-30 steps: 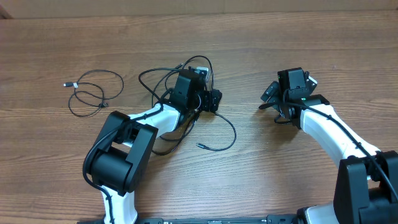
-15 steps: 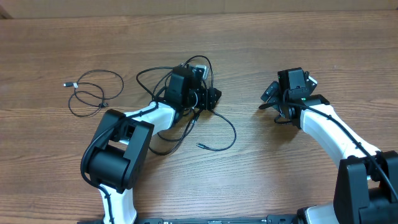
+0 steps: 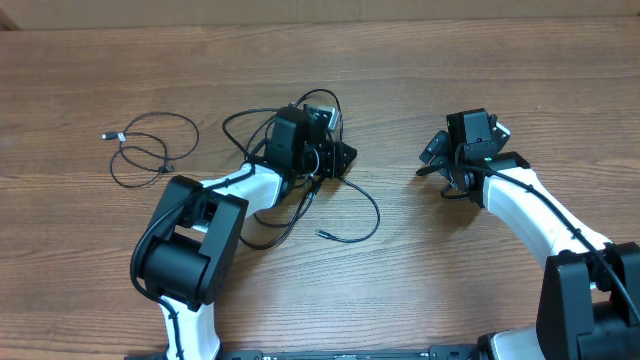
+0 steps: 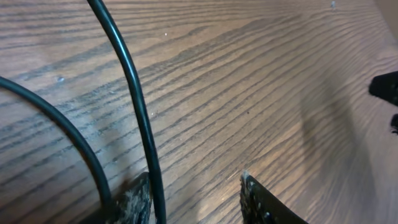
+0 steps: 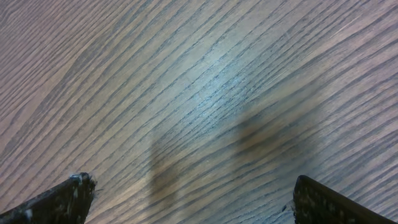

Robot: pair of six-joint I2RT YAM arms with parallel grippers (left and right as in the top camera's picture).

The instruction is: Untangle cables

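A tangle of thin black cables [image 3: 374,212] lies at mid-table, looping under and around my left gripper [image 3: 336,158], with a loose plug end [image 3: 322,234] toward the front. In the left wrist view one cable [image 4: 135,99] runs down between the jaws, right against the inner face of the left finger [image 4: 138,198]; a second cable [image 4: 69,134] curves outside it. My left gripper [image 4: 193,178] stands partly open, not pinching the cable. My right gripper [image 3: 432,158] hovers wide open over bare wood, and the right gripper [image 5: 193,182] has nothing between its fingers.
A separate thin cable [image 3: 150,150] with a silver-tipped plug [image 3: 111,135] lies looped at the far left of the wooden table [image 3: 480,60]. Both white arm bases stand at the front edge.
My left gripper's jaws have narrowed around the cable, and the left arm has shifted slightly left. The right arm has not moved.
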